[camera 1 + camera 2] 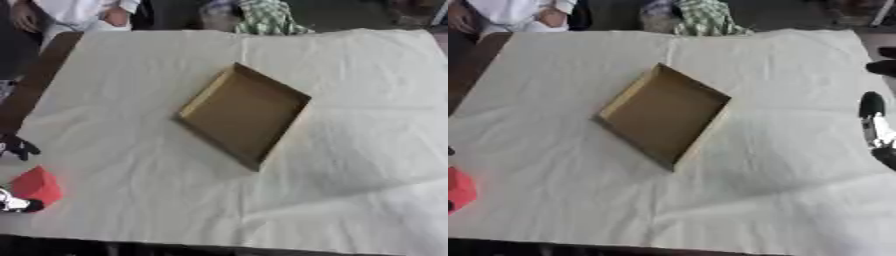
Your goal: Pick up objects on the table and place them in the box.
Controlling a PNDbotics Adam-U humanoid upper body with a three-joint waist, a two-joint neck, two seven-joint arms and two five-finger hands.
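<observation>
A shallow brown cardboard box (pixel 243 112) lies empty and turned at an angle in the middle of the table. A red block (pixel 37 186) sits at the near left edge. My left hand (pixel 17 148) comes in from the left edge, one dark fingertip above the block and another (pixel 19 205) against its lower left corner; the fingers straddle the block without closing on it, and the palm is out of view. My right hand (pixel 872 125) shows only in the right eye view at the right edge, fingers raised and spread, holding nothing.
A wrinkled white cloth (pixel 350 165) covers the table. The bare brown table edge (pixel 35 80) shows at the far left. A green checked item (pixel 267 17) and a person stand beyond the far edge.
</observation>
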